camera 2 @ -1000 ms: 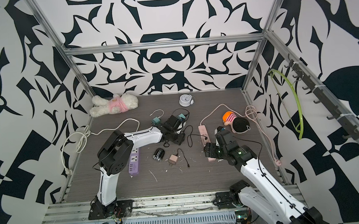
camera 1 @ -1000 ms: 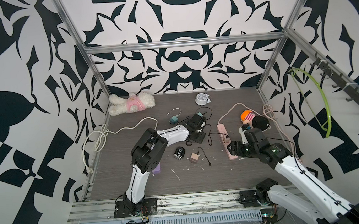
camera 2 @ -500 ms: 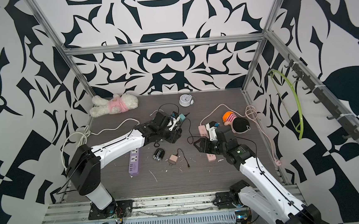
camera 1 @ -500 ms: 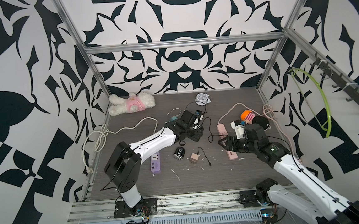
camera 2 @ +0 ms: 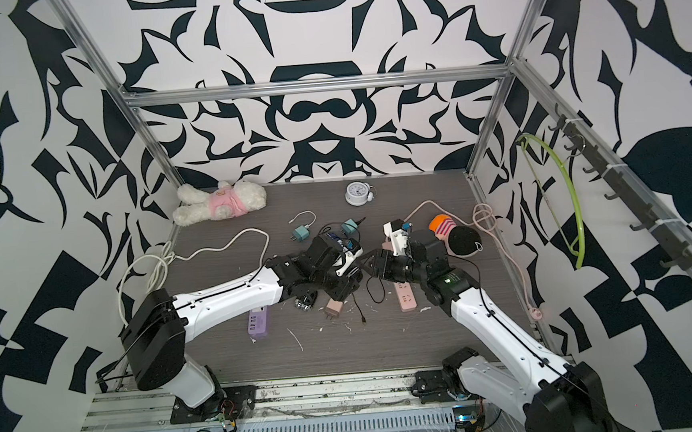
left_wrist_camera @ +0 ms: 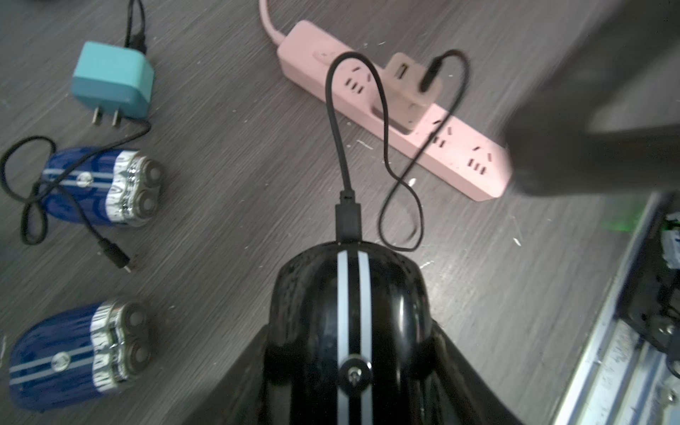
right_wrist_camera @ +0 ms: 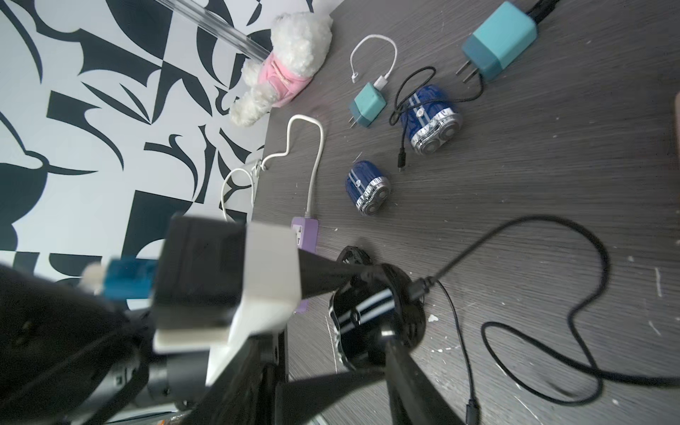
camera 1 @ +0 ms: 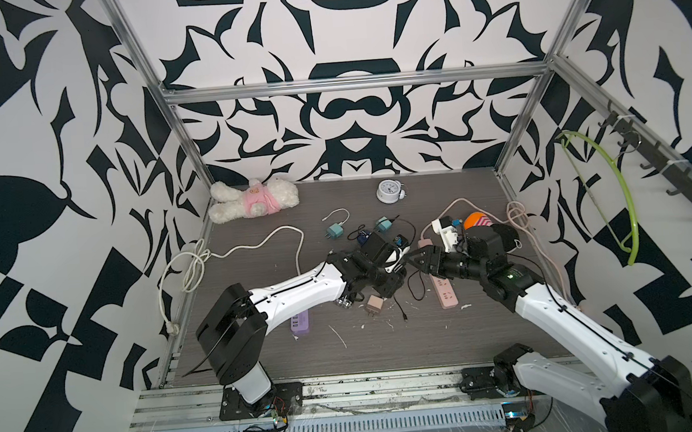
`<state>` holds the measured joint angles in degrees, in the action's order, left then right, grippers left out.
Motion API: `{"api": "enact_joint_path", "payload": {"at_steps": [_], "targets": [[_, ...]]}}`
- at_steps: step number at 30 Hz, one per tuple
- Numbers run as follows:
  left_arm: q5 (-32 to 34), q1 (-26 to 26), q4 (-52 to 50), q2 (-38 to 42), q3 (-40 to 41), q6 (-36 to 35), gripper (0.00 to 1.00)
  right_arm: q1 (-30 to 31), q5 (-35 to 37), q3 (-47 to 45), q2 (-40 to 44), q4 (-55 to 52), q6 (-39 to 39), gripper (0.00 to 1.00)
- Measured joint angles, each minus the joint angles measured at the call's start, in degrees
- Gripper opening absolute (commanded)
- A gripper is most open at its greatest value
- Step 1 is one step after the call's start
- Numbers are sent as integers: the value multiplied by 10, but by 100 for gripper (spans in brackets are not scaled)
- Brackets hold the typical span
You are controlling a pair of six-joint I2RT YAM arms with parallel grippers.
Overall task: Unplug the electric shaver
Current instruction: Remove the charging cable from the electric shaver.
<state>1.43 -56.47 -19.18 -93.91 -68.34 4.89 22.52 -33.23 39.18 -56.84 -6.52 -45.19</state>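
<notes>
The black electric shaver (left_wrist_camera: 349, 305) with two white stripes is held off the table, and my left gripper (left_wrist_camera: 349, 353) is shut on its body. Both top views show this shaver (camera 1: 392, 259) (camera 2: 345, 263) mid-table. A black plug (left_wrist_camera: 347, 215) sits in its end, and the black cable (left_wrist_camera: 384, 121) loops away to an adapter in the pink power strip. My right gripper (camera 1: 416, 258) (camera 2: 366, 264) is open just right of the shaver, tips toward it. In the right wrist view the plug (right_wrist_camera: 419, 290) is clear of my finger (right_wrist_camera: 404, 368).
A pink power strip (camera 1: 445, 291) lies under my right arm. Two blue shavers (left_wrist_camera: 103, 184) (left_wrist_camera: 77, 353), teal adapters (camera 1: 335, 231) (camera 1: 383, 224), a tan adapter (camera 1: 373, 304) and a purple strip (camera 1: 300, 322) surround the arms. A plush toy (camera 1: 251, 200) and clock (camera 1: 388, 191) sit at the back.
My left arm has risen and stretched out, carrying the shaver slightly right. My right gripper has risen from the pink strip toward the shaver, its jaws narrower than a second ago.
</notes>
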Motion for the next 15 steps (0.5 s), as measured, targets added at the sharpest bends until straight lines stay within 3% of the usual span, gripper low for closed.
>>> {"api": "enact_joint_path", "payload": {"at_steps": [15], "targets": [[39, -15, -12, 95, 21, 3, 48, 4, 11, -5, 22, 6, -14, 51]]}}
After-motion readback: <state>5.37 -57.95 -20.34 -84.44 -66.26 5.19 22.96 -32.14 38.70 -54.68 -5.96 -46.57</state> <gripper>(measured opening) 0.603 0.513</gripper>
